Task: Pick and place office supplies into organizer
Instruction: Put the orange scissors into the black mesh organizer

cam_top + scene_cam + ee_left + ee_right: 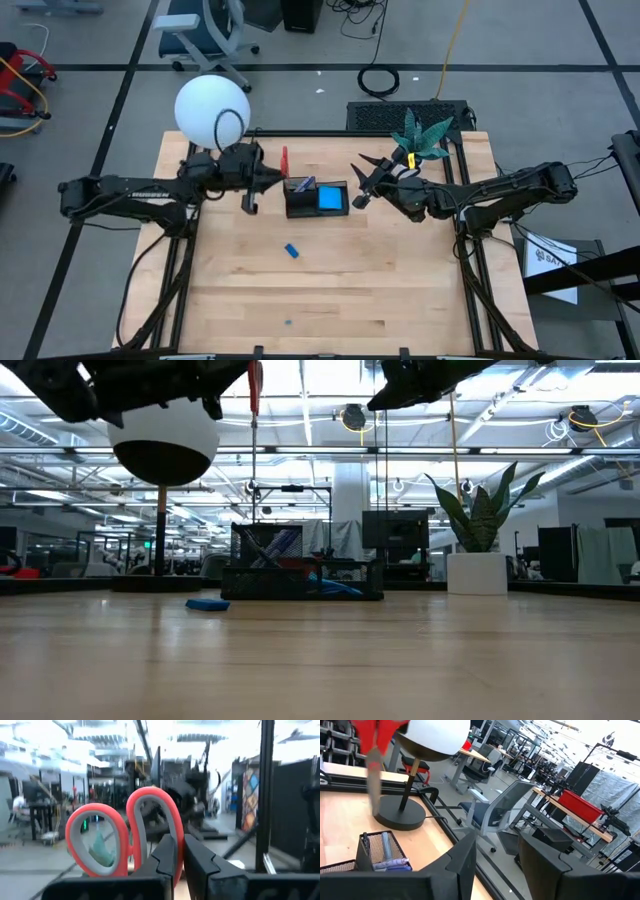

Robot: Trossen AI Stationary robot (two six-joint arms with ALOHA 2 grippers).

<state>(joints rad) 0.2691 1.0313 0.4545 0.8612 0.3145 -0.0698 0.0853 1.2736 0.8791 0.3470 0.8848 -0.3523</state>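
The red-handled scissors (pixel 284 160) hang in the air in my left gripper (pixel 276 178), which is shut on them just left of the black organizer (pixel 317 198). Their handles are up and their grey blades (pixel 372 775) point down. The blue note pad (pixel 331 198) and pens (pixel 387 851) sit inside the organizer. A small blue eraser (pixel 292 250) lies flat on the table nearer the front. My right gripper (pixel 362 182) is open and raised beside the organizer's right end, touching nothing. My left gripper pinches the scissors between its two fingers (pixel 170 857) at the outer side of one red handle loop (pixel 172 827). The fingers come in level from the table's left. The scissors are lifted clear and hang upright, handles up and blades down.
A lamp with a white globe (pixel 212 108) and a round black base (pixel 400 815) stands at the far left, close behind my left gripper. A potted plant (pixel 422 135) stands at the far right. A tiny blue speck (pixel 288 322) lies near the front edge.
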